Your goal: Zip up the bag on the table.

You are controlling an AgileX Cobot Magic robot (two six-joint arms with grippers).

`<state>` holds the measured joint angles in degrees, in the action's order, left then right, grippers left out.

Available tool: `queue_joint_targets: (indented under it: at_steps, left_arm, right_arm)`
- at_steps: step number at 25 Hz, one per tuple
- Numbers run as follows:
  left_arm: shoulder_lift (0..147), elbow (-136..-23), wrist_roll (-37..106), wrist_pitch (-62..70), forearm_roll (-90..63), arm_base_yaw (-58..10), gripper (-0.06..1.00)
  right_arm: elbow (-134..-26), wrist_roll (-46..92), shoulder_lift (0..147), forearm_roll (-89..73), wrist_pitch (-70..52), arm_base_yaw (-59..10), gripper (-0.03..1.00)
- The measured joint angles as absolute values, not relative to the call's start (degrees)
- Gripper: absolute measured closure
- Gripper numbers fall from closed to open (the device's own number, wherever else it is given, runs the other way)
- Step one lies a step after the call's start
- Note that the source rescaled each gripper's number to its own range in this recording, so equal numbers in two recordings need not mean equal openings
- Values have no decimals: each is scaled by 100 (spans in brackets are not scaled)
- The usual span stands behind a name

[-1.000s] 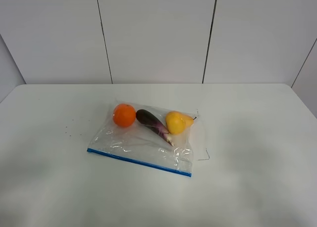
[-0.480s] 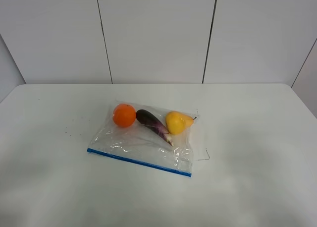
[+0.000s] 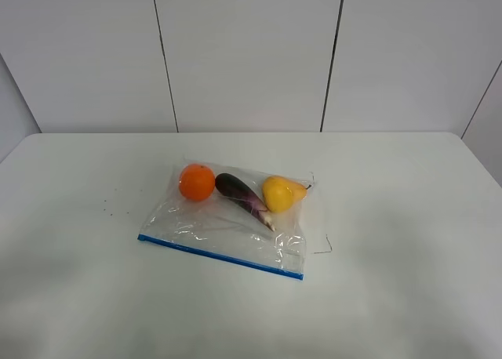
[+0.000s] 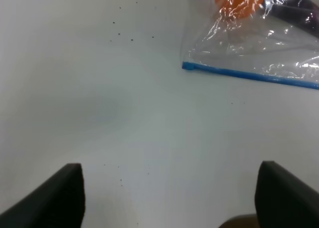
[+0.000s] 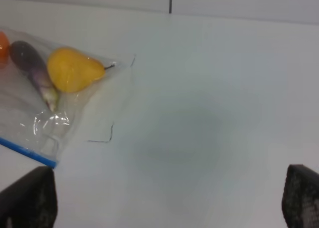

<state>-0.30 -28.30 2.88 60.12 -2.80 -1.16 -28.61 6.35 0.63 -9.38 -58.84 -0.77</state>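
The clear crinkly bag (image 3: 212,230) lies flat on the white table (image 3: 392,218), its blue zip strip (image 3: 220,256) along the near edge. Inside are an orange (image 3: 197,182), a purple aubergine (image 3: 243,194) and a yellow fruit (image 3: 281,194). Neither arm shows in the exterior high view. In the left wrist view my left gripper (image 4: 169,198) is open and empty, short of the strip's left end (image 4: 189,66). In the right wrist view my right gripper (image 5: 164,200) is open and empty, beside the strip's right end (image 5: 47,161).
Small dark specks (image 3: 110,210) dot the table left of the bag. A thin dark line (image 3: 325,245) lies just right of the bag. A grey panelled wall (image 3: 251,53) stands behind the table's far edge.
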Motion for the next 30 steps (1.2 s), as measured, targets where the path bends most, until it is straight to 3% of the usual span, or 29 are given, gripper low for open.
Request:
queue_joint_targets:
  at_steps: [30]
  left_arm:
    - [-30,-2830,288,6012,-280,-116,-6]
  right_arm:
    - [-2861,227,63,-671,-5880,-77,-3]
